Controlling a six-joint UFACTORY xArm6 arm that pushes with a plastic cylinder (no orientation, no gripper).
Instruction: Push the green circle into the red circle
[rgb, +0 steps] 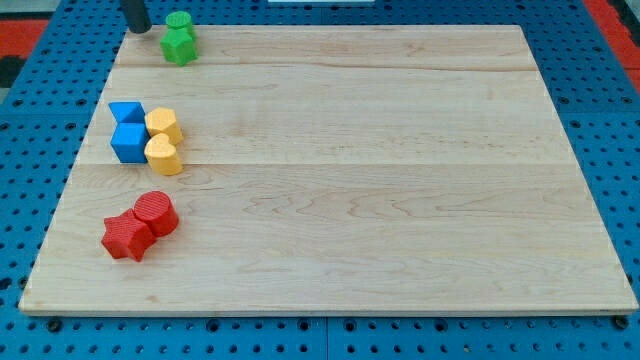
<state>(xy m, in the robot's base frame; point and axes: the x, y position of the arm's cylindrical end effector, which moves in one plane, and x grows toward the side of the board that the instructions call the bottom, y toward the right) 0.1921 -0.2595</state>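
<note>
No fingers here, just my tip (139, 28), touching nothing. Green circle (178, 21) sits just to its right beside a green block (179, 45); red circle (156, 213) far below on wooden desk (400, 180).

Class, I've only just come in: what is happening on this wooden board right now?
My tip sits at the board's top left corner, just left of the green circle, which touches a green block. The red circle lies far below, near the view's bottom left, against a red block. Blue and yellow blocks sit between them.
</note>
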